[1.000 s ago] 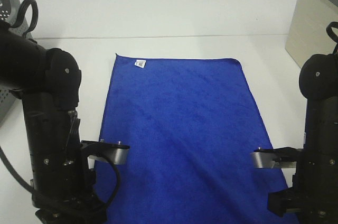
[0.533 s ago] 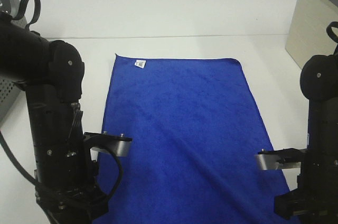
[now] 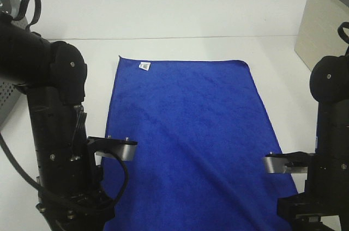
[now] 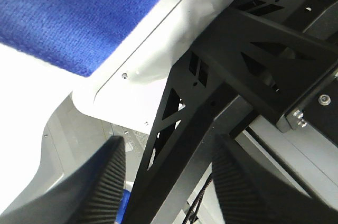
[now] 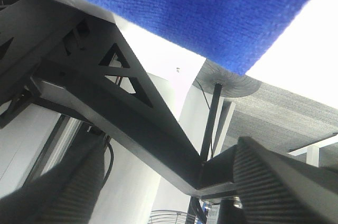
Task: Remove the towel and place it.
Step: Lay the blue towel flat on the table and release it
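The left end effector (image 4: pixel 168 147) stands partly open, its two ribbed fingers (image 4: pixel 100 182) apart with nothing between them. The right end effector (image 5: pixel 171 152) is spread wider, and its pads (image 5: pixel 285 182) also grip nothing. Just ahead of each one, a near corner of the towel (image 3: pixel 191 133) lies at the edge of the white desk (image 3: pixel 163 18), touched by neither. From there the blue towel runs flat away from both end effectors and lies between them. A shallow crease crosses it diagonally. Its white tag (image 3: pixel 145 66) sits at the far corner on the left end effector's side. Well beyond the right end effector, to the right of the towel's far end, stands a beige box (image 3: pixel 327 18).
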You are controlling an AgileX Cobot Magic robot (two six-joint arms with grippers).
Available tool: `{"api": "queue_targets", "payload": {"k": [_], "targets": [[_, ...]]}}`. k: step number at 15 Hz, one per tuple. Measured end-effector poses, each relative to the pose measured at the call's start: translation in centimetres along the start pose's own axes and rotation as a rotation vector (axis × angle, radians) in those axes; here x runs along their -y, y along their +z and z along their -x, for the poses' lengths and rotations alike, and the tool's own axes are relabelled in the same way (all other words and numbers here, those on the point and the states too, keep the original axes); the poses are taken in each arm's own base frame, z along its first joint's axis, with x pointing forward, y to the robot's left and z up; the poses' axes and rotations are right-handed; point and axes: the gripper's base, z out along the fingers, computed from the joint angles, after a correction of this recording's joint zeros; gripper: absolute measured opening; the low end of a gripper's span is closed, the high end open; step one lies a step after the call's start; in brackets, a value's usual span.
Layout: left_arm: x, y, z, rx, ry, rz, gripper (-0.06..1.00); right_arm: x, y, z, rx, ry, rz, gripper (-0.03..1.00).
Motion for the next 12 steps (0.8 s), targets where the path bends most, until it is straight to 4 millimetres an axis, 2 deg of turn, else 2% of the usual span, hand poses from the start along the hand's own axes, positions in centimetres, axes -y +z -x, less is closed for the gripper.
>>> {"api": "queue_targets", "payload": {"k": [1, 3, 5, 8, 10, 12], "targets": [[0.0, 0.0, 0.0, 0.001, 0.000, 0.000, 0.49, -0.1, -0.5, 0.1, 0.011, -0.006, 0.000, 0.69], [0.3, -0.8, 0.4, 0.029, -0.002, 0.006, 0.49, -0.7, -2.6, 0.3, 0.081, -0.032, -0.007, 0.69], [1.0, -2.5, 1.1, 0.089, -0.004, 0.035, 0.49, -1.5, -5.9, 0.2, 0.215, -0.074, -0.038, 0.69], [1.2, -6.2, 2.5, 0.198, -0.050, 0.140, 0.49, -2.3, -11.5, -0.6, 0.440, -0.040, -0.131, 0.69], [0.6, -9.5, 3.2, 0.301, -0.115, 0.201, 0.49, -2.7, -15.4, -0.7, 0.580, -0.020, -0.192, 0.69], [-0.7, -13.6, 3.6, 0.430, -0.159, 0.220, 0.49, -2.3, -19.3, -0.5, 0.711, -0.001, -0.181, 0.69]]}}
